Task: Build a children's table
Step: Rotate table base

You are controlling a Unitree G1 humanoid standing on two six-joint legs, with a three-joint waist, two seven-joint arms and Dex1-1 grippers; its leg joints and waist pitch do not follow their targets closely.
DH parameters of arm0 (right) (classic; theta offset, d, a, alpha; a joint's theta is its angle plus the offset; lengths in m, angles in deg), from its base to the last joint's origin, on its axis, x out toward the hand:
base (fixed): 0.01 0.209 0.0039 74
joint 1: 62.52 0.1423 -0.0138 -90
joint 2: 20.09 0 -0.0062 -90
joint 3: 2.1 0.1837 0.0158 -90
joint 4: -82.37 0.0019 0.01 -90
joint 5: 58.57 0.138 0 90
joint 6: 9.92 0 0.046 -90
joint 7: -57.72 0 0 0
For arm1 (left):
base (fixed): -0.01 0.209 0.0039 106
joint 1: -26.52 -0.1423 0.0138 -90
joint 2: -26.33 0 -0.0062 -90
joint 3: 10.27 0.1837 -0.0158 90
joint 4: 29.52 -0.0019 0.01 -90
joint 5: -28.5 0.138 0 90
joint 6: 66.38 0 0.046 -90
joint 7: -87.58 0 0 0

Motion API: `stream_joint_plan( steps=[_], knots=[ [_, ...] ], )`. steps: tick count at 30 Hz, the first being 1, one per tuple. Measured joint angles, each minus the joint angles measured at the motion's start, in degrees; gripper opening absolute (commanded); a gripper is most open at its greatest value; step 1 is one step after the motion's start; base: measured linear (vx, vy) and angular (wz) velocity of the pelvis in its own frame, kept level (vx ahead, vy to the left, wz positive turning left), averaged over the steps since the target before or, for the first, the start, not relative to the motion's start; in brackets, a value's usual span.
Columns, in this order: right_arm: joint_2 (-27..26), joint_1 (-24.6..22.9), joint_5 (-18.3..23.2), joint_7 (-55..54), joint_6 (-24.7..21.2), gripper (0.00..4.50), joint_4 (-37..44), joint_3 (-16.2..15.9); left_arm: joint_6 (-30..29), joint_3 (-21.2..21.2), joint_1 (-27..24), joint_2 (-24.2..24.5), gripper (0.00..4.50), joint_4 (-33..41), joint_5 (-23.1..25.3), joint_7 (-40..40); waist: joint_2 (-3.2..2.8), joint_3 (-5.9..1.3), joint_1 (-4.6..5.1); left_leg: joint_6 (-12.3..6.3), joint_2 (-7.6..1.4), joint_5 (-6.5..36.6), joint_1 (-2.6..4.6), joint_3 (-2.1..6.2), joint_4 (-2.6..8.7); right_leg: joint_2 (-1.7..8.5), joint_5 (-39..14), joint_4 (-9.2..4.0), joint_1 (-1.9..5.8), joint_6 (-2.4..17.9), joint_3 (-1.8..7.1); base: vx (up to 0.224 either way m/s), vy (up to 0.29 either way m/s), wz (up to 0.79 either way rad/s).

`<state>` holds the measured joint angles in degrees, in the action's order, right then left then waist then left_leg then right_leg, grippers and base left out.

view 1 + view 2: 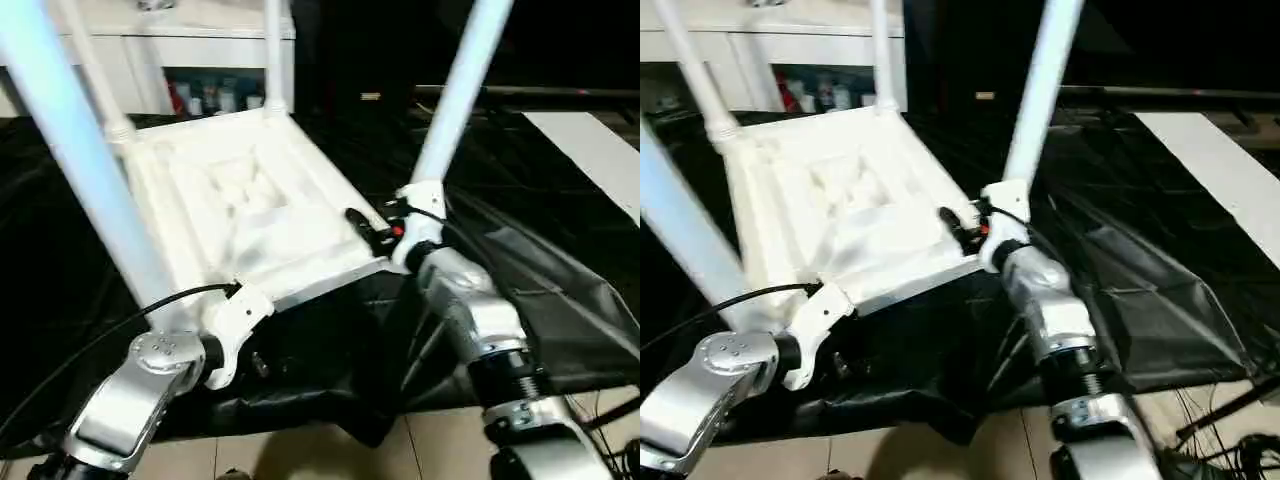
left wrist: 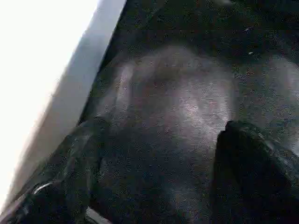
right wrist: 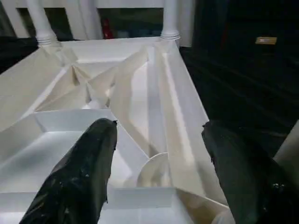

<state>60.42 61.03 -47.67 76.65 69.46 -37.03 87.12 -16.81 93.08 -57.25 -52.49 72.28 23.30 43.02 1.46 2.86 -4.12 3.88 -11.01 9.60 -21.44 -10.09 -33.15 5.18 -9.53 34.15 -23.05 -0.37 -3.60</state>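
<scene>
Nearest, the left gripper (image 2: 159, 172) has its fingers spread wide over crinkled black sheeting, holding nothing. The right gripper (image 3: 159, 172) grips the edge of the ribbed underside of the white plastic tabletop (image 1: 250, 215), which lies upside down on the black-sheeted desk (image 1: 560, 270). Smooth tapered legs (image 1: 455, 95) rise from its corner sockets. Beyond stands a white cabinet (image 1: 190, 50).

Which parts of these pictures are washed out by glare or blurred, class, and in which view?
Left eye view: the near leg is blown out to a pale blue-white and soft with blur. Left wrist view: the white surface beside the left gripper is overexposed to blank white, the black sheet hazy. Right wrist view: the tabletop ribs are evenly lit and sharp, the black fingers slightly soft.
</scene>
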Motion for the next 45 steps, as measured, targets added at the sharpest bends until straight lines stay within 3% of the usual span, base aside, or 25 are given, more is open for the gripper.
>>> stream_joint_plan(
  steps=[4,8,15,19,22,26,30,34,40,45],
  knots=[
    [2.75,1.19,-0.37,-0.23,1.35,3.25,-3.32,2.14,3.31,-1.14,-2.31,2.14,4.45,1.05,-1.95,-2.93,0.01,0.00,-1.12,0.00,-0.01,0.00,-0.06,-0.05,-0.02,0.01,0.01,0.03,0.03,0.02,0.04,0.000,0.000,0.00],
    [4.94,2.52,-0.52,-1.35,2.48,3.25,-6.10,3.84,6.53,-4.59,-5.52,4.94,4.45,3.01,-5.28,-7.72,0.03,0.00,-1.04,-0.01,-0.01,0.00,-0.11,-0.08,-0.03,0.02,0.04,0.04,0.02,0.06,0.08,0.000,0.000,0.00],
    [5.45,4.44,-0.73,-1.52,5.23,3.25,-10.05,4.62,8.94,-9.24,-8.36,8.05,4.45,3.56,-10.30,-12.21,0.10,-0.05,0.12,0.00,-0.04,0.00,-0.07,-0.12,-0.04,-0.01,-0.05,0.26,-0.09,0.00,0.11,0.000,0.000,0.00],
    [5.49,4.20,-0.73,2.03,5.73,3.25,-9.87,4.34,9.66,-14.16,-9.68,10.22,4.45,0.62,-13.30,-15.26,0.10,-0.05,0.51,0.00,-0.04,0.00,-0.07,-0.11,-0.05,-0.01,-0.08,0.30,-0.09,0.01,0.13,0.000,0.000,0.00],
    [5.23,0.35,-0.67,5.67,5.59,3.25,-5.43,1.68,7.44,-19.65,-11.38,14.15,4.45,-1.27,-17.49,-19.31,0.39,-0.22,0.93,0.00,-0.16,0.00,0.00,-0.04,-0.06,-0.19,-0.12,0.33,-0.06,0.04,0.13,0.000,0.000,0.00],
    [4.87,-3.73,-1.02,6.48,4.68,3.25,-4.39,0.11,6.39,-25.86,-14.30,17.89,4.45,-1.88,-20.31,-22.84,0.36,-0.20,1.34,0.00,-0.14,0.00,0.07,-0.09,-0.07,-0.20,-0.12,0.31,-0.07,0.05,0.28,0.000,0.000,0.00],
    [4.80,-7.55,-2.10,6.06,4.12,3.25,-1.38,-1.38,8.88,-29.71,-14.41,16.90,4.45,-4.31,-22.32,-23.22,0.47,-0.21,1.23,0.00,-0.14,0.00,0.11,-0.09,-0.05,-0.22,-0.22,0.33,-0.06,-0.11,0.31,0.000,0.000,0.00],
    [5.02,-10.18,-4.47,1.86,1.75,3.25,0.08,-1.25,11.77,-33.17,-8.40,13.09,4.45,-7.20,-24.83,-19.97,0.62,-0.28,0.71,0.00,-0.10,0.00,0.24,-0.08,-0.06,-0.23,-0.25,0.35,0.07,-0.17,0.41,0.000,0.000,0.00],
    [5.54,-11.54,-5.82,-2.91,-1.62,3.25,-0.06,0.27,13.17,-32.95,-3.02,7.33,4.45,-8.30,-26.65,-15.38,0.79,-0.35,1.12,0.01,-0.01,0.00,0.37,-0.11,-0.11,-0.26,-0.25,0.43,0.09,-0.19,0.65,0.000,0.000,0.00],
    [5.45,-10.75,-6.33,-2.46,-2.80,3.25,-0.85,-0.48,14.13,-29.79,0.76,3.39,4.45,-9.25,-26.66,-14.58,1.01,-0.32,1.37,0.01,-0.01,0.00,0.38,-0.11,-0.21,-0.33,-0.27,0.77,-0.08,-0.22,0.82,0.000,0.000,0.00]
  ],
)
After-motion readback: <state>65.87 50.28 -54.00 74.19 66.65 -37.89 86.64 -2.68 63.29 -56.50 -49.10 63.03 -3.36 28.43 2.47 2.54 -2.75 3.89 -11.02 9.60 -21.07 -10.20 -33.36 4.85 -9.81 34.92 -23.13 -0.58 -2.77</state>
